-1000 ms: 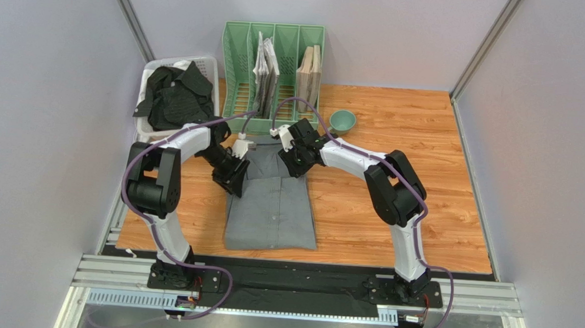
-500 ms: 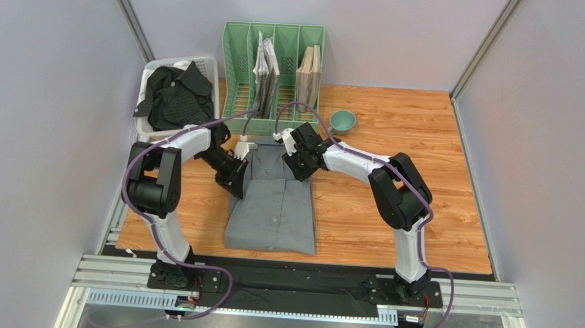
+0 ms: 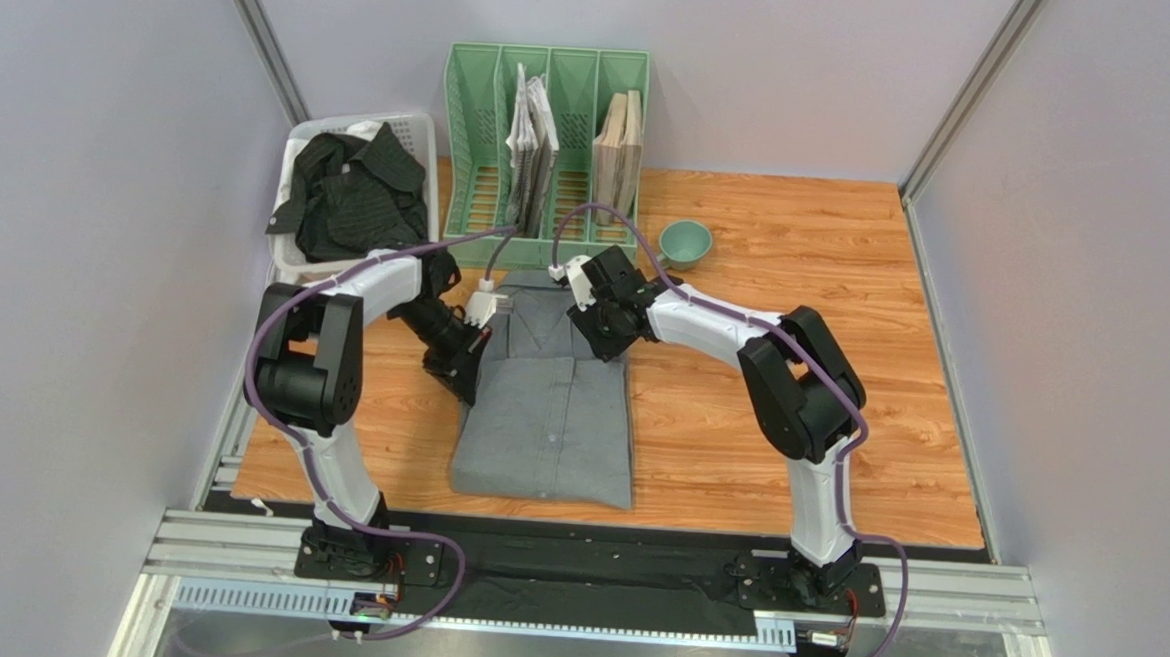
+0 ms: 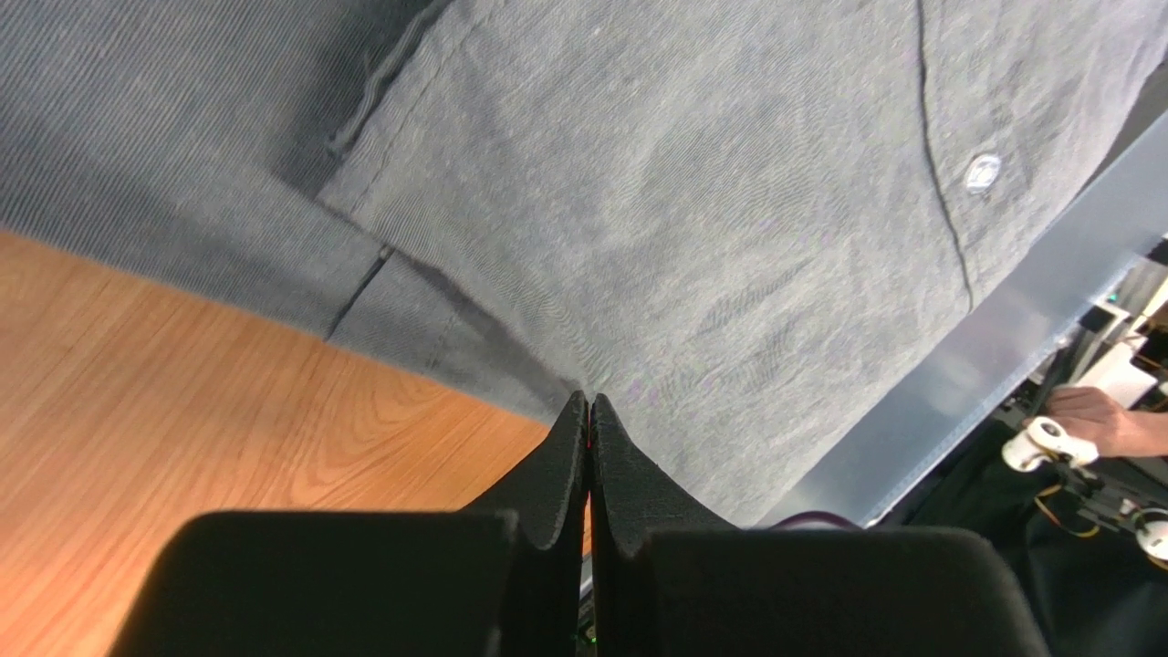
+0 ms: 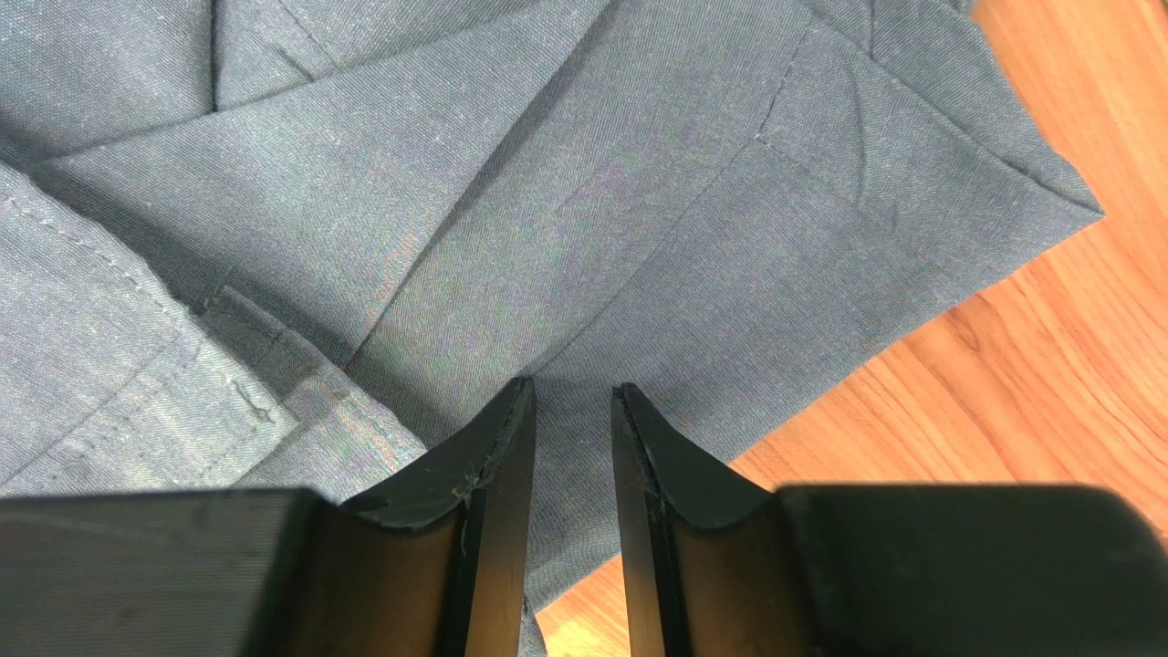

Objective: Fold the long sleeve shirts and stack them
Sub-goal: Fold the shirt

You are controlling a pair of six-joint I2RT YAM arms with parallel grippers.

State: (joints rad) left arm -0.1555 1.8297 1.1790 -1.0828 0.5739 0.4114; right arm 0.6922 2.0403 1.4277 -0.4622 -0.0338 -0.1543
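Note:
The mid-grey long sleeve shirt (image 3: pixel 549 410) lies folded into a narrow rectangle in the middle of the table, collar end toward the back. The black long sleeve shirt (image 3: pixel 345 196) is bundled in the white basket at the back left. My left gripper (image 3: pixel 468 356) is at the grey shirt's left edge. In the left wrist view its tips (image 4: pixel 590 401) are shut, with no cloth between them. My right gripper (image 3: pixel 608 330) hovers over the shirt's upper right corner. Its jaws (image 5: pixel 569 392) stand slightly apart, with flat grey cloth (image 5: pixel 576 205) below them.
A green slotted file rack (image 3: pixel 475 128) holding papers and books stands at the back centre. The white basket (image 3: pixel 419 122) sits to its left. A small teal bowl (image 3: pixel 684 244) rests behind the right arm. The wooden table (image 3: pixel 895 425) is walled on three sides.
My left gripper's jaws have closed at the grey shirt's left edge and shifted slightly toward the front. The right gripper moved a little to the right and its opening stayed the same.

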